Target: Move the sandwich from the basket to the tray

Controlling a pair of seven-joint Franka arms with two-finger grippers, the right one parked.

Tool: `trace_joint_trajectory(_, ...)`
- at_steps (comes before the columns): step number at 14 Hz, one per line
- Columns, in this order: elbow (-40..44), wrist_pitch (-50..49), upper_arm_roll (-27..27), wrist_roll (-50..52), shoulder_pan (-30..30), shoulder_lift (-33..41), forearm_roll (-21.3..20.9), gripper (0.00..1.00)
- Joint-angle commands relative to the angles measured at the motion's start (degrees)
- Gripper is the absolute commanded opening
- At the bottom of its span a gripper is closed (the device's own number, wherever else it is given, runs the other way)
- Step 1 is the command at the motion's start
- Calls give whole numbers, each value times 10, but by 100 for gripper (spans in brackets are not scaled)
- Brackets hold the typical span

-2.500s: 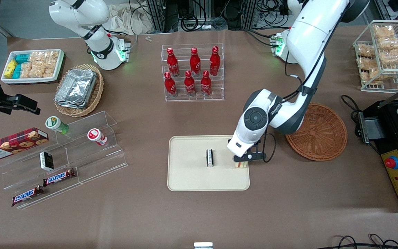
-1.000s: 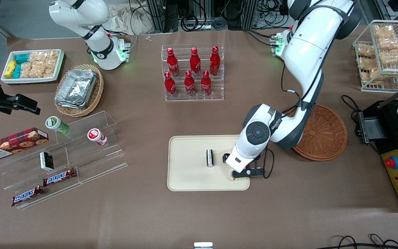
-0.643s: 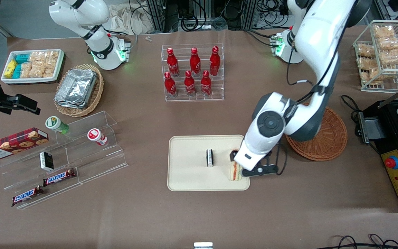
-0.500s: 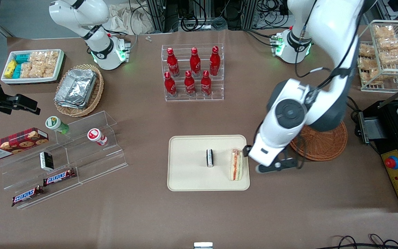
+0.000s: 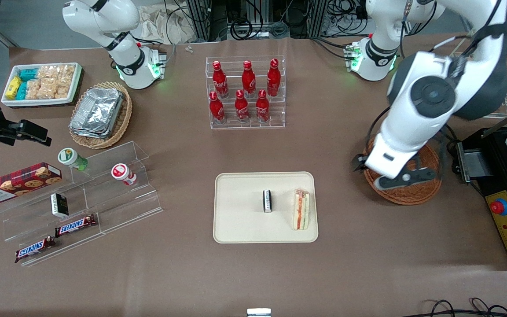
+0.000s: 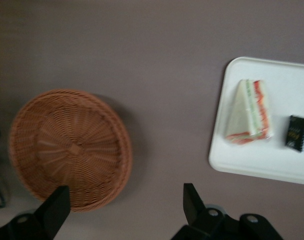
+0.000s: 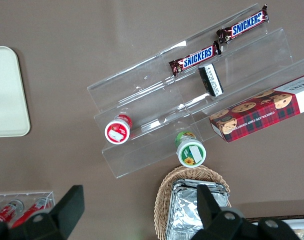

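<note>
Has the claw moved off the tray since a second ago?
Yes. The claw has left the tray and is now open above the basket, leaving the sandwich on the tray.

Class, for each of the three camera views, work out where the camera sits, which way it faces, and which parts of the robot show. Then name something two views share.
Front view: high above the table, looking down; shows both arms, with the open hand over the basket.
Left wrist view: on the working arm, facing down at the basket, tray and sandwich; its fingertips show.
Right wrist view: on the parked arm, facing down at the clear shelves; dark finger parts show.
Shared: front and left wrist views both show the sandwich on the tray.
</note>
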State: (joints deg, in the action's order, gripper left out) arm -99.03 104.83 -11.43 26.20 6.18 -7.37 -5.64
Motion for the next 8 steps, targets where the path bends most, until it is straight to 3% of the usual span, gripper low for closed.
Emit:
trace_joint_trajectory(1,-65,-10,-3,-131,-82,79,34,100)
trace_joint_trajectory(5,28,-94,5,-163,-110,43,30,100)
trace_joint_trajectory(8,50,-101,11,-160,-109,24,21,100)
